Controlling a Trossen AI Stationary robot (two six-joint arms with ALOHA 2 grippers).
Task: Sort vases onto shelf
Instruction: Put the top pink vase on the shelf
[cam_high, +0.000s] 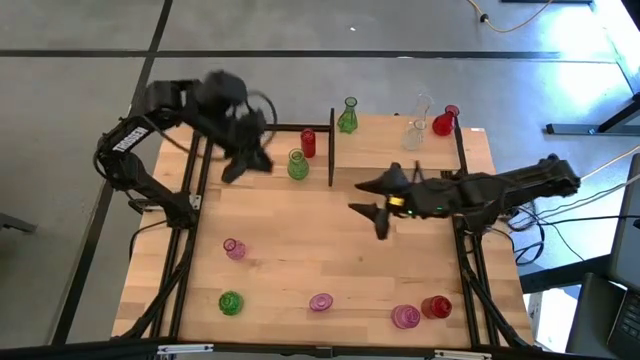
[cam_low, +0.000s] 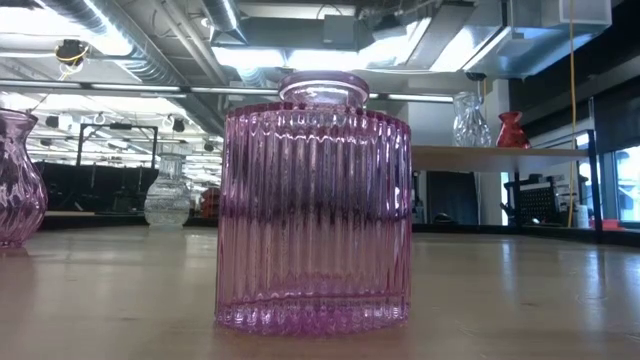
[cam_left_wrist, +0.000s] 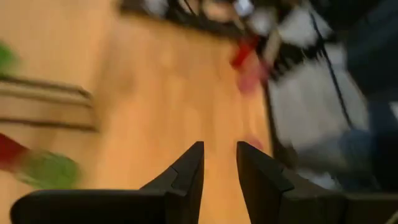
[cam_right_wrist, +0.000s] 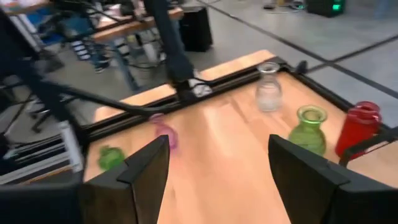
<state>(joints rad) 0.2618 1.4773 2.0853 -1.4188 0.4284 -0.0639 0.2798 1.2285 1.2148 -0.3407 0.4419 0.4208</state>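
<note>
Over the middle of the wooden table (cam_high: 300, 260), the right gripper (cam_high: 372, 198) hangs with its 2 fingers (cam_right_wrist: 146, 168) spread wide and nothing between them. In its wrist view a green vase (cam_right_wrist: 310, 129) and a red cylindrical vase (cam_right_wrist: 357, 129) stand just beyond one finger, a clear vase (cam_right_wrist: 268, 87) farther off, and a small pink vase (cam_right_wrist: 164, 132) and another green one (cam_right_wrist: 111, 157) beyond the other finger.

At the far left, the left gripper (cam_high: 245, 160) hovers above the table, left of the shelf (cam_high: 315, 130) (the raised board at the table's far edge), close beside a green vase (cam_high: 297, 164) and a red vase (cam_high: 308, 143). Its fingers (cam_left_wrist: 189, 171) stand a little apart and empty; the wrist view is too blurred to say more than that a green blob (cam_left_wrist: 53, 169) lies off to one side.

On the shelf stand a green bottle-necked vase (cam_high: 347, 117), 2 clear vases (cam_high: 418, 122) and a red bulbous vase (cam_high: 444, 121). On the near table, well apart from both grippers, sit a pink vase (cam_high: 234, 248), a green one (cam_high: 230, 302), a ribbed pink vase (cam_high: 320, 301) (filling the low view (cam_low: 312, 205)), another pink (cam_high: 404, 316) and a red one (cam_high: 436, 306).
</note>
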